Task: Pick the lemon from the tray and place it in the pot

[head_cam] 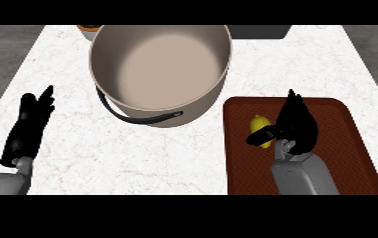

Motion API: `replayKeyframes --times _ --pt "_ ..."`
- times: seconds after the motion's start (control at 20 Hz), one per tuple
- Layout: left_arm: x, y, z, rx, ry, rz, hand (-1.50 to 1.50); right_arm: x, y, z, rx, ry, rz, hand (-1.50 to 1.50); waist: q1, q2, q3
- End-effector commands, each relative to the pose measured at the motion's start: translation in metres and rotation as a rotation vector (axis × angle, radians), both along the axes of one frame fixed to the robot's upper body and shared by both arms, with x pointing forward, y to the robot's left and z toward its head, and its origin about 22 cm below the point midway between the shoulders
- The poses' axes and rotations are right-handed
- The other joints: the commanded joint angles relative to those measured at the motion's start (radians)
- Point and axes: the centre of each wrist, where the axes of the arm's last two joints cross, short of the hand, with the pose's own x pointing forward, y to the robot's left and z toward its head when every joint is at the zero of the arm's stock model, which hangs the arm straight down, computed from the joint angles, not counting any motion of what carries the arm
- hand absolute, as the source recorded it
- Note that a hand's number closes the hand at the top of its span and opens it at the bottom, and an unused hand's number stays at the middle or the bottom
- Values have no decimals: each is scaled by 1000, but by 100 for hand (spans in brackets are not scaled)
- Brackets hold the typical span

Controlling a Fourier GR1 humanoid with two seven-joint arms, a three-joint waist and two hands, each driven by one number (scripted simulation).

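Right hand [294,124] over the tray [347,147] — thumb curled against the lemon [257,124], fingers straight

A white marbled tabletop [148,152] fills the view. At its far edge sit an orange thing [88,28], mostly hidden, and a dark grey box [258,31].

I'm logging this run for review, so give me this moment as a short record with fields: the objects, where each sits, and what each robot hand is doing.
lemon: yellow, lying on the tray, not yet in the pot
tray: reddish-brown, on the counter at the right
pot: large, beige, empty as far as seen, black handle toward the robot, left of the tray
right robot hand: over the tray, beside the lemon, thumb at it; a closed grasp cannot be told
left robot hand: open, resting at the left edge, fingers up
counter: white marble
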Motion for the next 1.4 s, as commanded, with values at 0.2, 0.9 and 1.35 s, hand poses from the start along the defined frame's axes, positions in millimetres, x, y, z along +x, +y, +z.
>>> replayKeyframes --times 0.2,0.9,1.35 --pt "0 -2 -7 19 -1 -6 0 14 -22 -15 -27 105 -134 -150 2 2 1" --pt "13 4 -11 7 -3 -3 0 21 -28 -58 2 198 -160 -150 2 4 1" --pt "16 -2 4 -9 -4 1 0 29 -27 -66 51 175 -180 -150 4 2 1"
